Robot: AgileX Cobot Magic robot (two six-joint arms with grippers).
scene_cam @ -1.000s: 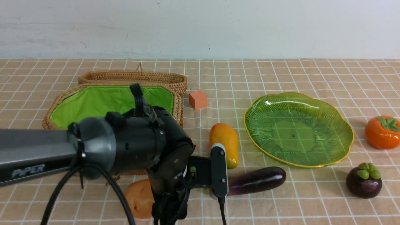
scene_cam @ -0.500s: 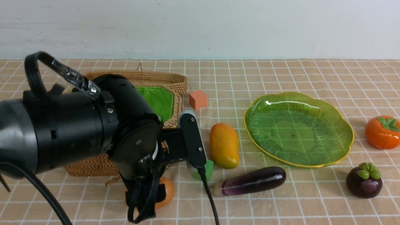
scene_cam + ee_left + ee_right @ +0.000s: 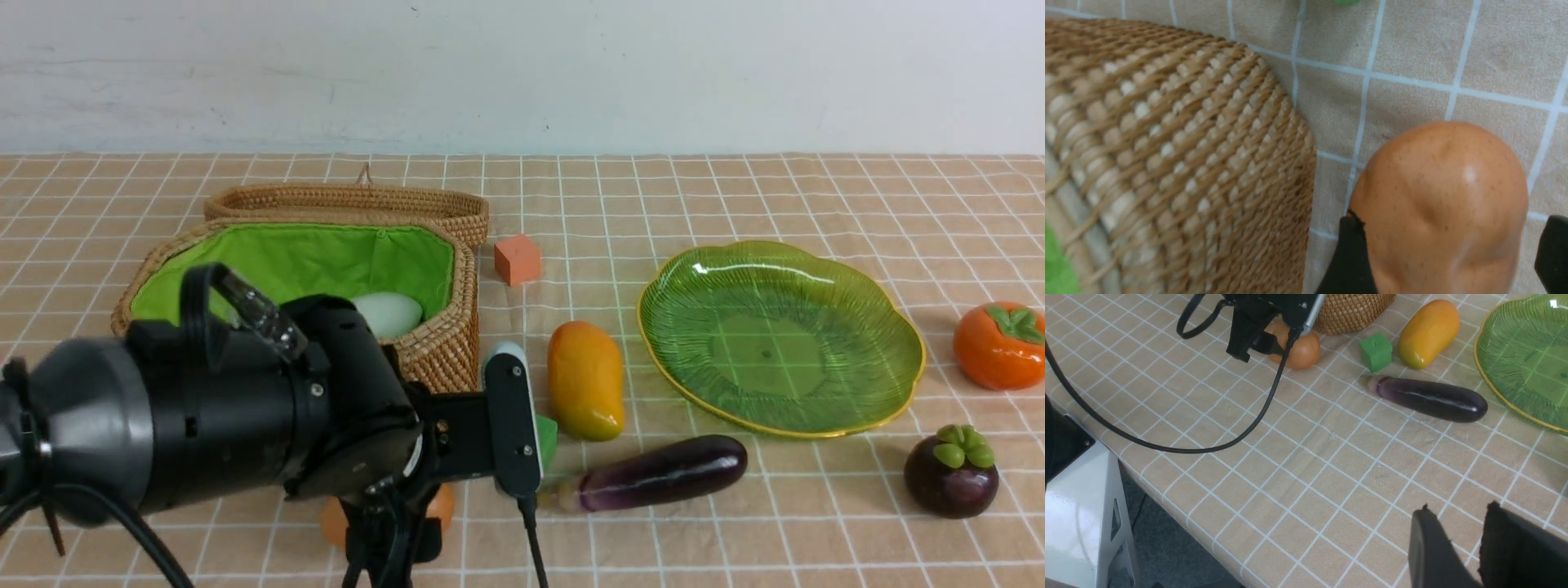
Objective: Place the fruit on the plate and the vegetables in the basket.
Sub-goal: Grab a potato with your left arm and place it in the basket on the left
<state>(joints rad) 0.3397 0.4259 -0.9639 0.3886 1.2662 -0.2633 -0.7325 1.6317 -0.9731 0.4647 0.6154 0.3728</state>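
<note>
left end effector (image 3: 1450,249): spread wide, straddling potato (image 3: 1441,183) | potato dead centre in the gap, long axis roughly along the jaws (one side maybe touching, other clear) | basket (image 3: 1167,143) just beside | right end effector (image 3: 1457,547): well apart, slightly parted, empty

The left arm (image 3: 229,408) hides most of the potato (image 3: 331,523) and part of the green cube (image 3: 545,437). The front view's edge clips the persimmon (image 3: 1000,347). The basket (image 3: 1167,143) weave blurs close up.
</note>
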